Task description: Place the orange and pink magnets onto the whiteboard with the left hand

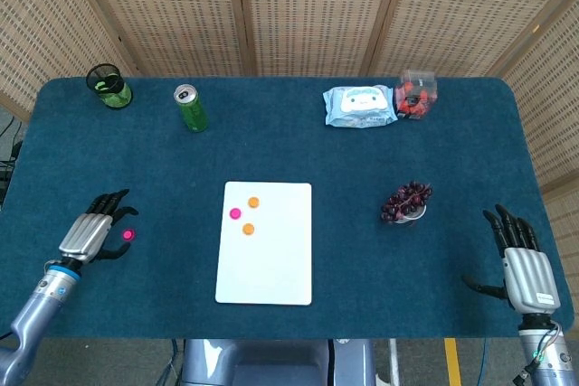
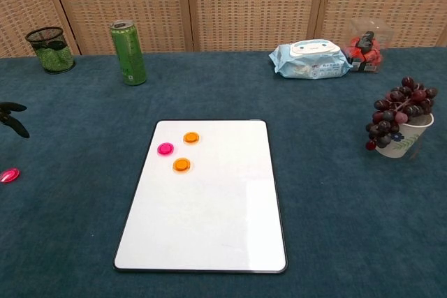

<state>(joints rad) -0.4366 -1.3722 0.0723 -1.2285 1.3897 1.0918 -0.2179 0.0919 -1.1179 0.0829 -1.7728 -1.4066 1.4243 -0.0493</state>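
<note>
- While two orange magnets (image 1: 252, 202) and one pink magnet (image 1: 235, 213) sit on the whiteboard (image 1: 271, 259), another pink magnet (image 1: 128, 235) lies on the surface (image 1: 362, 160).
- Left hand (image 1: 89, 236) hovers beside it, fingers (image 1: 113, 201) spread, holding nothing.
- Right hand (image 1: 523, 264) rests apart, fingers wide.

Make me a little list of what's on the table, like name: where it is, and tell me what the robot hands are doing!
whiteboard: flat, mid-table
on whiteboard: pink magnet, two orange magnets
loose pink magnet: on cloth, left of whiteboard
left hand: empty, fingers apart, beside loose pink magnet
right hand: empty, fingers spread, near right edge
green can: upright, far left
mesh cup: far left corner
wipes pack: far right
grapes: in cup, right
</note>
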